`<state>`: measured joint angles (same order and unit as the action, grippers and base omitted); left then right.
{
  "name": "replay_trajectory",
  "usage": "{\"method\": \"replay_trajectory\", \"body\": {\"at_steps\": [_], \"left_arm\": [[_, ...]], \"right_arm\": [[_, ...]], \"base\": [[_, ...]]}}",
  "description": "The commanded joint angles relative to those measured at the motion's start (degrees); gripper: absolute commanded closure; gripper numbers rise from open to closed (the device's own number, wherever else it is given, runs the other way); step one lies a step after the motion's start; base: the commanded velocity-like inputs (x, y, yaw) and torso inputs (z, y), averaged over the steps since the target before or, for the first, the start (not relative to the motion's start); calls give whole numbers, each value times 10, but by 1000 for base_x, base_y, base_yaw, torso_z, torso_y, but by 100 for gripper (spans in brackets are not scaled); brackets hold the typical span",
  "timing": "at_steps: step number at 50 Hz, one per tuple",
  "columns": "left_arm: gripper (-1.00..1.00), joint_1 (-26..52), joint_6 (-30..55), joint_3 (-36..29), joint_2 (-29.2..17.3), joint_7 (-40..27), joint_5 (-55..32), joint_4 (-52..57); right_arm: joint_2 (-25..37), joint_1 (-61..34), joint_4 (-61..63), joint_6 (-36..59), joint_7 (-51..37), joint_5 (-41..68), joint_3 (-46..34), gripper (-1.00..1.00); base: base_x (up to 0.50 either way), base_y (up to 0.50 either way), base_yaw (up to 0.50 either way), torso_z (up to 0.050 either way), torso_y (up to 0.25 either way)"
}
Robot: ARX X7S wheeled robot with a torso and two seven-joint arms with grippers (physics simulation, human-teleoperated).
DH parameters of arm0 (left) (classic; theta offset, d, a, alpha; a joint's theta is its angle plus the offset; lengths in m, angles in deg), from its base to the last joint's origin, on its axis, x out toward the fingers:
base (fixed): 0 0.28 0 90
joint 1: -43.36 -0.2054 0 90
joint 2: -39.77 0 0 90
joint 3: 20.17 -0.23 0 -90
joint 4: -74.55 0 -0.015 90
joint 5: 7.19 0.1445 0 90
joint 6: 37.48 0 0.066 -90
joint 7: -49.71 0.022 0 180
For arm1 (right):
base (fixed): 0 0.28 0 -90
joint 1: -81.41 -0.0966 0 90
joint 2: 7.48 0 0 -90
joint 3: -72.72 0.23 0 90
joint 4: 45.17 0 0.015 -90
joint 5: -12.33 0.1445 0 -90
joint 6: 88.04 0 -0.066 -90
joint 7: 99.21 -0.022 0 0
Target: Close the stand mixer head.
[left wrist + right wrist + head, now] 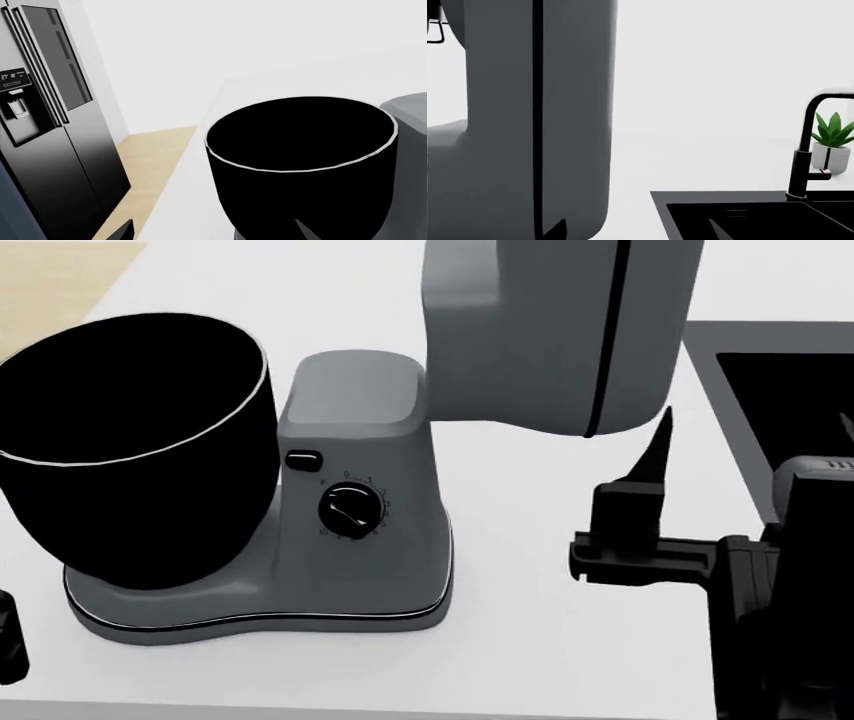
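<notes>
Right tool nearest, high over white tabletop, right of mixer base; one black finger points up, tip just beside lower edge of head; opening cannot be told, nothing seen held. Left tool: only dark sliver at head view's lower left edge, state cannot be told. Bowl sits on base, left of column with dial. Head tilted up atop column, dark seam near its end. Sink and faucet right of mixer. Plant beyond faucet. Fridge far off.
</notes>
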<state>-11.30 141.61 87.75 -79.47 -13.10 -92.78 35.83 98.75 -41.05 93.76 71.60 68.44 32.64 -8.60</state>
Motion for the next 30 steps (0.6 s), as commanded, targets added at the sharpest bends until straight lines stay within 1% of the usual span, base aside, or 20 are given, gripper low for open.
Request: {"method": "replay_trajectory", "body": {"at_steps": [1, 3, 5, 7, 9, 13, 14, 16, 21, 24, 28, 30], "left_arm": [[-100, -6, -55, 2, -6, 11, -1, -18], [-100, -7, -57, -2, -7, 10, 1, -19], [-100, -6, -59, -6, -6, 10, 3, -20], [-100, -6, -61, -10, -6, 8, 2, -22], [-100, -6, -64, -10, -8, 9, 2, -22], [-100, -10, -69, -11, -12, 5, -2, -23], [-100, -10, -70, -11, -13, 3, -4, -23], [-100, -12, -72, -13, -13, 6, 0, -24], [-100, -21, -80, -17, -14, 23, 20, -22], [-100, -20, -82, -19, -16, 15, 11, -22], [-100, -26, -87, -25, -15, 27, 29, -22], [-100, -25, -88, -27, -16, 25, 26, -23]], "right_arm": [[24, -64, -1, 73, 11, 9, 53, -100], [31, -102, -11, 97, 7, 10, 56, -100], [41, -162, -27, 124, 7, 15, 56, -100], [62, -242, -70, 138, 12, 18, 25, -100], [74, -291, -124, 136, 19, 16, -7, -100], [85, -337, -226, 102, 30, 4, -59, -100], [85, -341, -234, 99, 31, 3, -63, -100], [90, -378, -296, 71, 40, -8, -98, -100], [94, -448, -372, 41, 46, -25, -129, -100], [92, -487, -433, 11, 54, -37, -155, -100], [87, -538, -511, -26, 85, -47, -208, -100], [80, -548, -532, -24, 104, -38, -221, -100]], "base": [[0, 0, 0, 0, 0], [0, 0, 0, 0, 0], [0, 0, 0, 0, 0], [0, 0, 0, 0, 0], [0, 0, 0, 0, 0], [0, 0, 0, 0, 0], [0, 0, 0, 0, 0], [0, 0, 0, 0, 0], [0, 0, 0, 0, 0], [0, 0, 0, 0, 0], [0, 0, 0, 0, 0], [0, 0, 0, 0, 0]]}}
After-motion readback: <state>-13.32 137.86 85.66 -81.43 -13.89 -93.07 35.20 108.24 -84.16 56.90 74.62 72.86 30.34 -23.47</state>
